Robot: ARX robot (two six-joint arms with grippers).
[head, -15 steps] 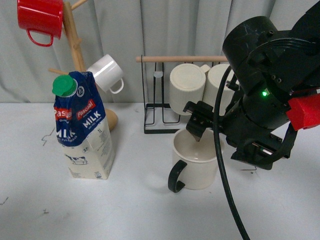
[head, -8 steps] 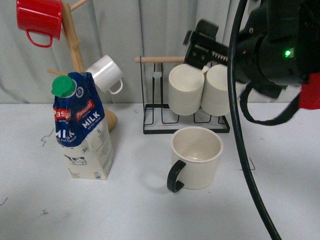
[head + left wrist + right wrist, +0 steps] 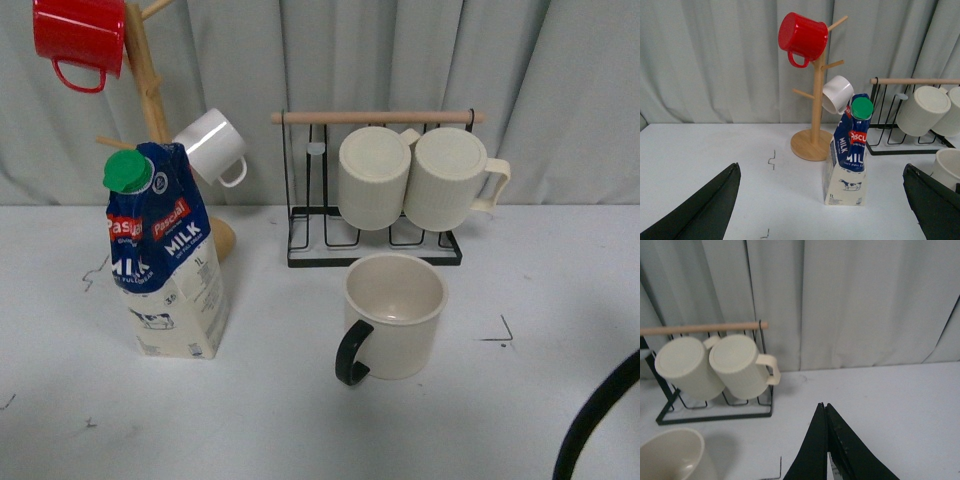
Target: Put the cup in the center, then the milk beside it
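The cup (image 3: 395, 315), cream with a black handle toward the front, stands upright on the white table just before the wire rack. It shows at the edge of the left wrist view (image 3: 947, 167) and as a rim in the right wrist view (image 3: 670, 455). The milk (image 3: 165, 255) stands upright to the cup's left, near the mug tree. Neither gripper appears in the front view. My left gripper (image 3: 821, 166) is open, wide apart, with the milk (image 3: 847, 160) ahead of it and between its fingers' lines. My right gripper (image 3: 823, 406) is shut on nothing, above bare table to the cup's right.
A wooden mug tree (image 3: 150, 100) holds a red mug (image 3: 80, 40) and a small white mug (image 3: 212, 145) behind the milk. A black wire rack (image 3: 375, 255) with two ribbed cream mugs (image 3: 375, 180) stands behind the cup. A black cable (image 3: 600, 420) crosses the lower right.
My right arm, which was at the cup's rim, rose and drew back out of the front view. The cup stays standing alone; the milk has not moved.
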